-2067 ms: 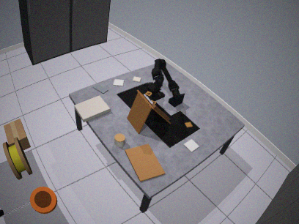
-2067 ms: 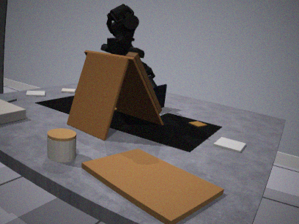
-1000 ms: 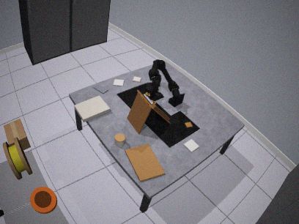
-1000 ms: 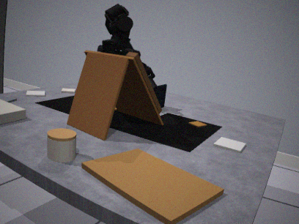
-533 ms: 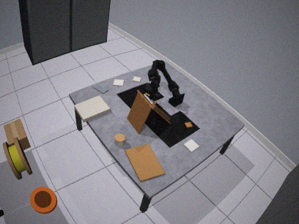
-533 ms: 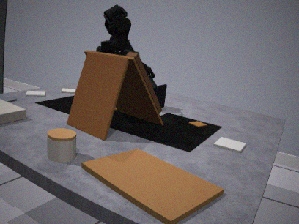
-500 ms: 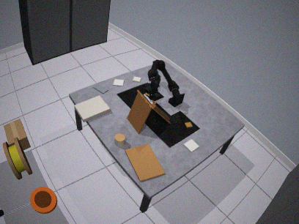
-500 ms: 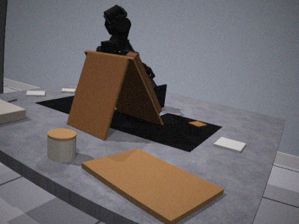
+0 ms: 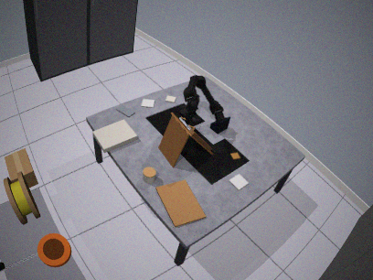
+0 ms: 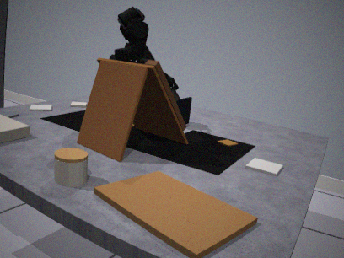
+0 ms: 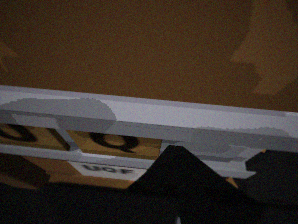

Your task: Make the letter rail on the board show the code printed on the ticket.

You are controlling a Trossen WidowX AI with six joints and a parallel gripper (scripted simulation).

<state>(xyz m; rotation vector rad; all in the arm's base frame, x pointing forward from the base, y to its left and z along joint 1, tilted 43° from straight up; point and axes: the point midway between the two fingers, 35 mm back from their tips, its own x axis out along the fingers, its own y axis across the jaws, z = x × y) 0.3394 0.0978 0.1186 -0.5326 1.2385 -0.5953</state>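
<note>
The ticket [image 11: 107, 170] reads UQF in the wrist view. Above it the pale letter rail [image 11: 150, 116] [image 9: 186, 123] runs across the tilted brown board [image 9: 171, 144] [image 10: 111, 99]. The U tile [image 11: 46, 138], cut off at the left edge, and the Q tile [image 11: 82, 143] sit in the rail with a narrow gap between them. The channel right of Q shows no tile. My gripper [image 11: 174, 153] is shut and empty, its dark tips at the rail's lower lip just right of Q. Another orange tile [image 9: 235, 156] [image 10: 228, 142] lies on the black mat, its letter unreadable.
The black mat [image 9: 215, 171] [image 10: 198, 158] lies under the board. A lidded jar [image 9: 149, 175] [image 10: 71, 169], a flat brown panel [image 9: 180, 203] [image 10: 174, 211], a cream block [image 9: 115, 134] and white cards [image 9: 239, 181] [image 9: 147, 103] are on the counter. Orange slivers [image 11: 233, 183] show beyond the rail's right end.
</note>
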